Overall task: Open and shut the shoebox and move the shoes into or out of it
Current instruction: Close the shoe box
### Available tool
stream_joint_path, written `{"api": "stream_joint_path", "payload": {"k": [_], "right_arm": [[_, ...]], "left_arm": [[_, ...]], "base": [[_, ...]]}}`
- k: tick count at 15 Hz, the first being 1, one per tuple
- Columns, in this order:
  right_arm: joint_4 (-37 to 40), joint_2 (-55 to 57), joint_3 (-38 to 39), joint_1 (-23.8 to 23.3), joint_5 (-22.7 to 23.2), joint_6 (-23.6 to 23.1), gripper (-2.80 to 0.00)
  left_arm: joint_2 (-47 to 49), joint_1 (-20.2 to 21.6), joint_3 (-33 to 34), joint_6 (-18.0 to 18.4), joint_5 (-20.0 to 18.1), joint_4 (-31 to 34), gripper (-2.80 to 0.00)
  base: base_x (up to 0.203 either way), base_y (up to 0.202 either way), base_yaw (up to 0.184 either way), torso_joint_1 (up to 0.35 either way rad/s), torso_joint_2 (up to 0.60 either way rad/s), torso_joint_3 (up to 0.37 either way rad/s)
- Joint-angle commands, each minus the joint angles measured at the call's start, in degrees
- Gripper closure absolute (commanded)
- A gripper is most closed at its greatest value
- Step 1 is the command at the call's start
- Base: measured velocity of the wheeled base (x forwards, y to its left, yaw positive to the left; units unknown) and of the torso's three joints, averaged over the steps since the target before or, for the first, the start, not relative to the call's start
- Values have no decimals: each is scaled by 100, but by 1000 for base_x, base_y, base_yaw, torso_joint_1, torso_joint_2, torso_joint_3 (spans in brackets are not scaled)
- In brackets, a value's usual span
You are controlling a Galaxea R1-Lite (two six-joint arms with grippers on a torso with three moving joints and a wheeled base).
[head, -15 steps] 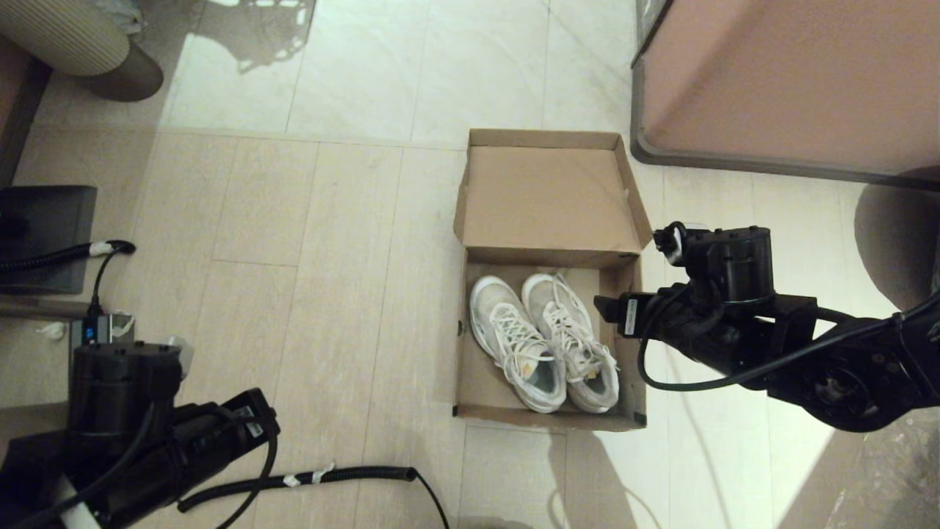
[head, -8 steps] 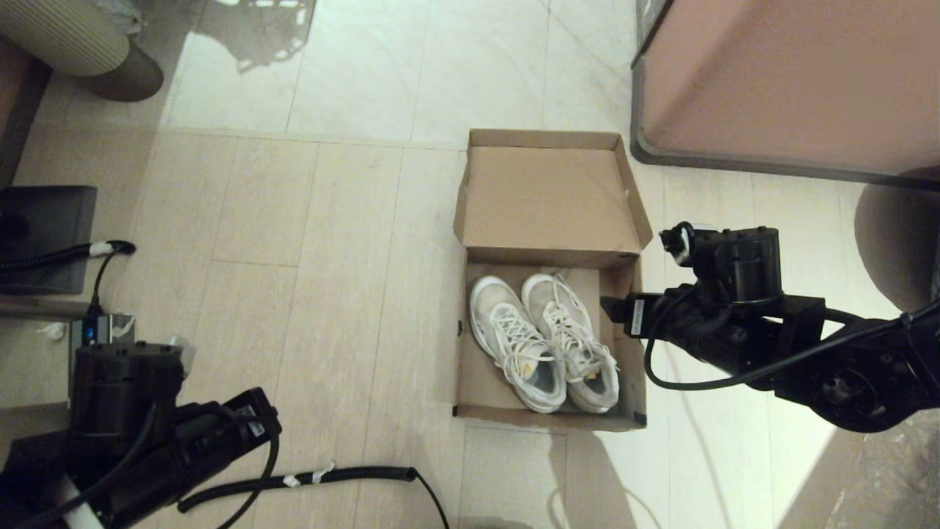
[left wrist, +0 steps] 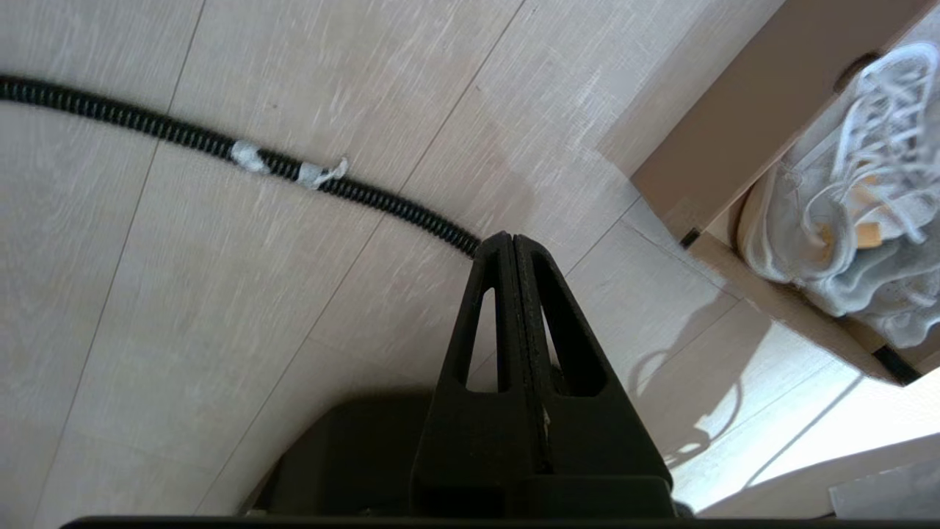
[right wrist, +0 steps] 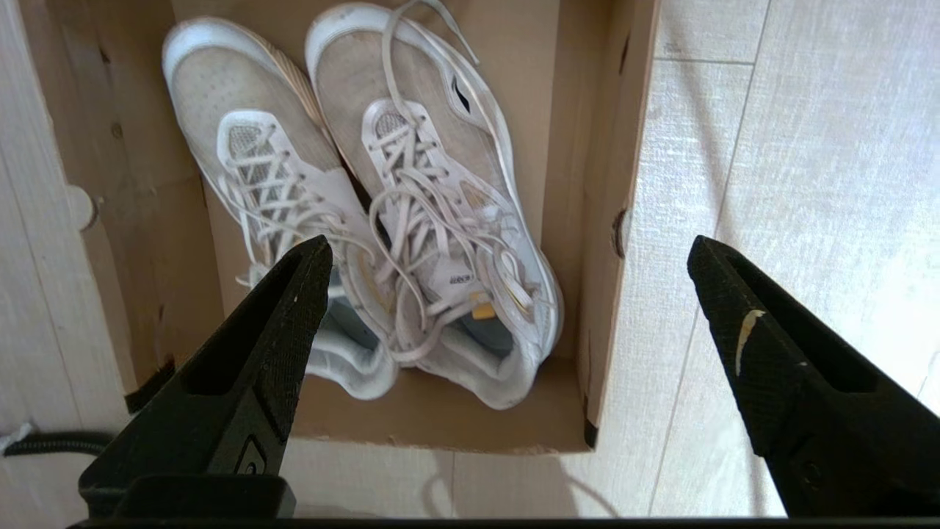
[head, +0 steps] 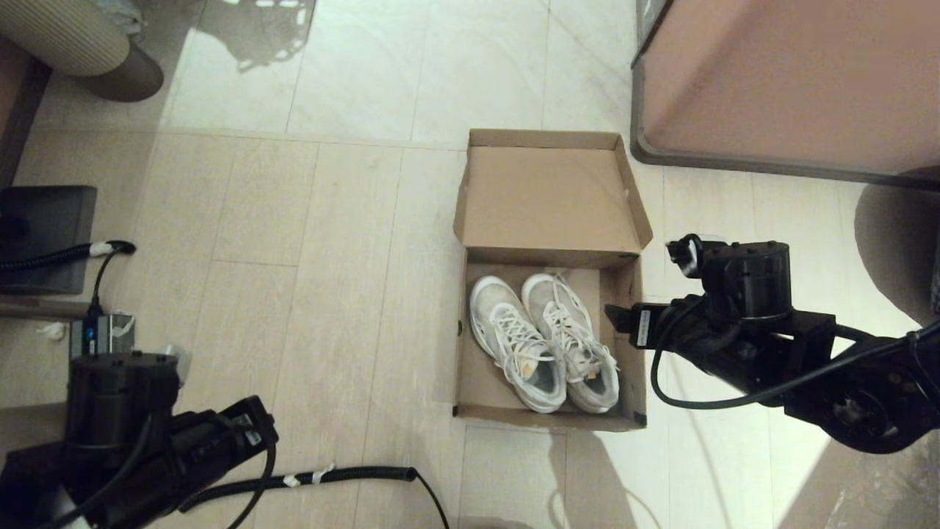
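Observation:
The brown cardboard shoebox (head: pixel 547 419) stands open on the floor, its lid flap (head: pixel 551 198) tipped back on the far side. Both white lace-up shoes (head: pixel 543 342) lie side by side inside it, toes toward the lid. My right gripper (right wrist: pixel 507 246) hovers open and empty above the box's right wall (right wrist: pixel 602 220), over the heel end of the shoes (right wrist: pixel 440 220), touching nothing. In the head view that arm (head: pixel 742 330) reaches in from the right. My left gripper (left wrist: pixel 512 239) is shut and empty, held well above the floor at the near left, away from the box corner (left wrist: pixel 705 169).
A large pinkish-brown cabinet (head: pixel 793 81) stands at the back right, close to the lid. A black corrugated cable (head: pixel 308 477) lies on the floor near the left arm. A dark box (head: pixel 44 235) and a ribbed cylinder (head: pixel 73 37) sit at the left.
My right arm has drawn back a little to the right and toward me, away from the box's right wall. The left arm has barely moved. Box and shoes have not moved.

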Motion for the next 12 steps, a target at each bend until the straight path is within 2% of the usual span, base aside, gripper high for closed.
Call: {"api": "stream_joint_path", "payload": {"k": [1,3,5,7,10,12], "right_arm": [[-31,-72,177,6,-23,-78,-280],[-213,-74,204,-2,-68,-99,-280],[-336,-69,190,-38,-327,-125,-280],[-372,-94,219,-47,-349,-117,-280],[-371,-189,261,-38,-358,-100,-280],[-371,-342,469,-16,-358,-167,-280]], "left_arm": [[18,-15,163,-12,14,-178,0],[37,-16,232,-7,20,-287,0],[-3,-59,226,-12,3,-333,0],[-29,-309,273,2,-6,-578,0],[35,-394,438,299,2,-829,0],[77,-394,429,330,2,-877,0]], "base": [[0,0,0,0,0,0],[0,0,0,0,0,0],[0,0,0,0,0,0],[0,0,0,0,0,0],[0,0,0,0,0,0],[0,0,0,0,0,0]]}}
